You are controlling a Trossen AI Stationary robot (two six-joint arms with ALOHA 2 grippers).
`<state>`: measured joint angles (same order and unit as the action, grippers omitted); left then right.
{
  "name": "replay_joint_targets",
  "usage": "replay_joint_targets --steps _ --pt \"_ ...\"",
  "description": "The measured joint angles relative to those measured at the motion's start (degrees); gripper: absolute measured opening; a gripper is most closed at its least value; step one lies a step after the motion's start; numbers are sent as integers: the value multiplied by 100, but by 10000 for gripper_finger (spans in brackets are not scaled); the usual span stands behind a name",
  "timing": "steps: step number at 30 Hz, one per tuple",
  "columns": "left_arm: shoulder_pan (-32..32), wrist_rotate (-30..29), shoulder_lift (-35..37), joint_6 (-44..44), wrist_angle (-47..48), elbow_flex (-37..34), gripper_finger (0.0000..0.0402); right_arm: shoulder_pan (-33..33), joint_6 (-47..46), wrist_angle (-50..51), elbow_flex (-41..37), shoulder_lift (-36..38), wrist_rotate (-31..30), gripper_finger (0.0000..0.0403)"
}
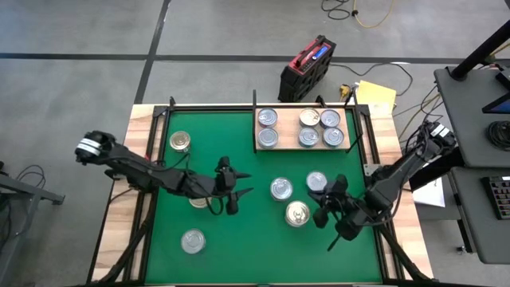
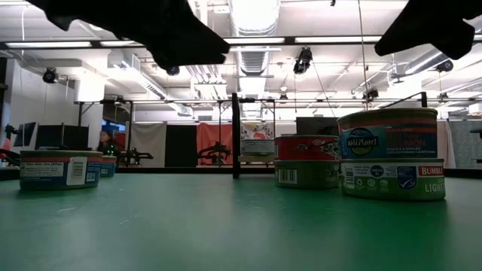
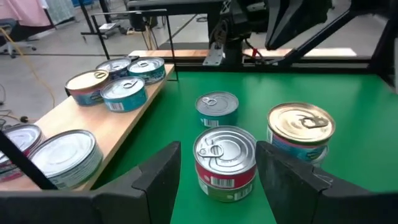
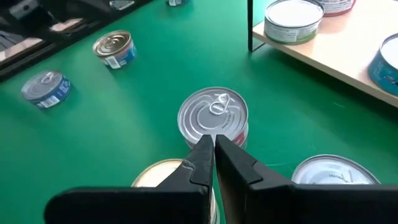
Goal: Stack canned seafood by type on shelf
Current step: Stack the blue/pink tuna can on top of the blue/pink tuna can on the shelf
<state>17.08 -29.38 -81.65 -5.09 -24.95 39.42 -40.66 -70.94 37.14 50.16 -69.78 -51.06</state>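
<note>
The pale wooden shelf (image 1: 301,127) lies at the mat's far right and bears several tins (image 1: 309,118). Loose tins stand on the green mat (image 1: 239,255). My left gripper (image 1: 249,182) is open, and its two fingers (image 3: 163,177) stand a little short of a silver-lidded, red-sided tin (image 3: 225,163), pointing at it from the left. A blue tin (image 3: 217,107) and a gold-lidded tin (image 3: 301,129) stand beyond it. My right gripper (image 4: 214,149) is shut and empty. It hovers to the right of the gold-lidded tin (image 1: 297,213) and points at the red-sided tin (image 4: 213,115).
More tins stand on the mat's left part: a gold-lidded one (image 1: 180,141) far left, one (image 1: 193,240) near the front, one (image 1: 199,199) partly under my left arm. A black frame post (image 1: 255,108) rises at the shelf's left end. The low view shows tins (image 2: 388,154) at right.
</note>
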Motion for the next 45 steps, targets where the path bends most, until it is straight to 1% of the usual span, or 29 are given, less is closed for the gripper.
replay_joint_targets --steps 7,12,16,19,21,23,25,26,28,30,33,36,40,43,45 --pt "2 -5 -870 372 8 557 192 44 -10 -49 -191 -9 0 9" --pt "2 3 -1460 620 81 1096 192 44 -39 -63 -206 -7 0 9" --pt "10 145 -1779 835 247 1489 192 44 -46 -62 -206 2 81 9" --pt "37 147 -1915 780 253 1544 192 47 -34 -113 -189 0 152 9" --pt "94 143 -1960 683 234 1551 192 106 239 -159 -187 0 142 9" --pt "207 141 -2003 657 103 1532 192 167 740 -192 -184 0 124 9" --pt "373 148 -2062 785 -149 1529 191 234 1313 -194 -182 0 100 9" --pt "463 148 -2100 895 -319 1527 190 258 1354 -202 -182 0 126 9" --pt "621 148 -2203 1134 -802 1527 186 325 986 -202 -182 21 391 9" --pt "732 159 -2341 1329 -1240 1527 178 424 578 -205 -180 48 979 9" --pt "750 163 -2601 1365 -1821 1527 159 455 -5 -172 -180 51 1920 9" --pt "730 133 -2854 1317 -2114 1583 134 432 -606 -171 -179 54 2508 9" --pt "719 144 -3185 1420 -2041 1971 87 341 -1213 -134 -178 111 2853 9" --pt "698 141 -3401 1523 -2044 2205 42 340 -1443 -98 -178 122 3154 9" --pt "679 136 -3512 1528 -2025 2284 14 343 -1576 0 -179 134 3205 10"
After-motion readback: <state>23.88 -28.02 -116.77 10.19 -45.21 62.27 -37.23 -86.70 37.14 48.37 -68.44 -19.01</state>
